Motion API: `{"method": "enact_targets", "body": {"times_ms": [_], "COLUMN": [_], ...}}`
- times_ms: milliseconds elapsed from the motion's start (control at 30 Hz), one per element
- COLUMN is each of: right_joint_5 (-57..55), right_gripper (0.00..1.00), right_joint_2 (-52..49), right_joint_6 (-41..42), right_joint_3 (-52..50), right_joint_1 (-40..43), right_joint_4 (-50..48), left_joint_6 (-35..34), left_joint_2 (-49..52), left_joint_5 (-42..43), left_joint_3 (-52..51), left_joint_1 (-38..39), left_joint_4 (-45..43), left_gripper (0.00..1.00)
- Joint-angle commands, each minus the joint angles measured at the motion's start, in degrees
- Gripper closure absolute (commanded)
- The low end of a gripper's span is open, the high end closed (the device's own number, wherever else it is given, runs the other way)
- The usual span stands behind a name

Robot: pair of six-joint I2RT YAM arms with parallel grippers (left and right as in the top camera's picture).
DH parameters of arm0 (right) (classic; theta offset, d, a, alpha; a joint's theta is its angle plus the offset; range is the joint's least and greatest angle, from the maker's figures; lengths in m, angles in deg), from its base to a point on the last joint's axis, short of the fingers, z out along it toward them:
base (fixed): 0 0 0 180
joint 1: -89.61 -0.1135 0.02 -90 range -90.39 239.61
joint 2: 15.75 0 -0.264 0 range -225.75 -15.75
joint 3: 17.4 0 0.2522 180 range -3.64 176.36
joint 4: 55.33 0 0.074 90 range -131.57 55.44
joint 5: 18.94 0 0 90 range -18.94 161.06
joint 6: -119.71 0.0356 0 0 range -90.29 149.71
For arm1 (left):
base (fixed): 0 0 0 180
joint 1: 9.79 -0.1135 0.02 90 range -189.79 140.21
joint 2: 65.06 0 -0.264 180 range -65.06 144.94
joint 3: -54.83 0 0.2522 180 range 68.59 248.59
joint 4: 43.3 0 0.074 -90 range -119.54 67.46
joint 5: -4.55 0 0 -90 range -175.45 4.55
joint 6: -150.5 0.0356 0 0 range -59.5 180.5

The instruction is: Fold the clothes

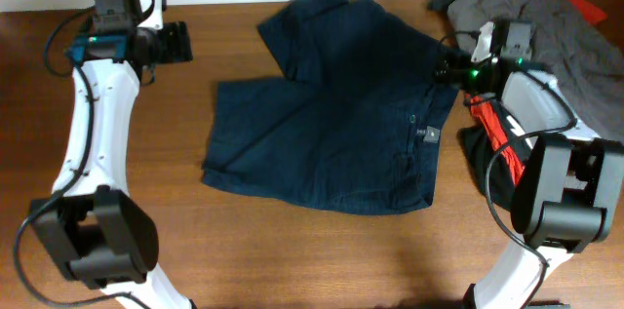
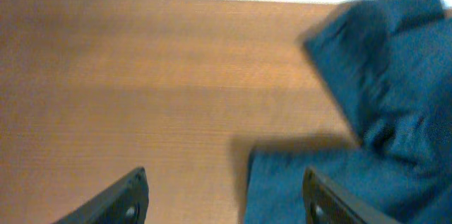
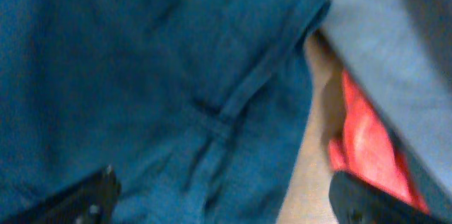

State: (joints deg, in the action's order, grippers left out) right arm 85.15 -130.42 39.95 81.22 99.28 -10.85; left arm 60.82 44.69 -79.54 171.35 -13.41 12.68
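The dark navy shorts (image 1: 331, 104) lie spread flat in the middle of the table, legs to the left, waistband with button and small pale label to the right. My left gripper (image 1: 180, 43) is open and empty, held over bare wood left of the upper leg; that leg's edge shows in the left wrist view (image 2: 381, 111). My right gripper (image 1: 447, 65) is open and empty, held just over the waistband's upper right corner. The waistband and a belt loop show in the right wrist view (image 3: 226, 118).
A grey garment (image 1: 556, 31) and red-and-black garments (image 1: 492, 129) are piled at the right edge, beside the shorts' waistband and under my right arm. The red cloth (image 3: 367, 146) and grey cloth (image 3: 381, 47) show in the right wrist view. Bare wood lies left and in front.
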Motion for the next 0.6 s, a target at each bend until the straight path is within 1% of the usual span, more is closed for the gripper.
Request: {"method": "enact_targets", "body": {"times_ms": [0,100,167,400,567], "right_joint_5": [4.8,4.8,4.7,4.5,4.6], "right_gripper": [0.01,0.01,0.01,0.01,0.01], "right_joint_2": [4.1,6.2,7.4,7.7,7.7], "right_joint_6": [-3.1,-5.6,-6.0,-5.9,-5.9], "right_joint_3": [8.1,11.6,12.0,11.9,11.9], "right_joint_1": [-1.6,-4.4,-6.5,-11.7,-12.4], "right_joint_4": [10.0,17.7,19.9,22.8,22.7], "left_joint_6": [2.1,2.1,3.1,5.9,8.7], "left_joint_2": [6.7,11.1,14.6,22.6,27.5], "left_joint_5": [6.0,6.4,6.3,3.3,3.1], "left_joint_3": [0.5,0.5,0.6,1.2,1.2], "left_joint_1": [3.1,6.3,9.5,15.9,18.6], "left_joint_4": [-7.5,-14.6,-20.2,-29.2,-33.2], "left_gripper": [0.31,0.3,0.29,0.29,0.29]}}
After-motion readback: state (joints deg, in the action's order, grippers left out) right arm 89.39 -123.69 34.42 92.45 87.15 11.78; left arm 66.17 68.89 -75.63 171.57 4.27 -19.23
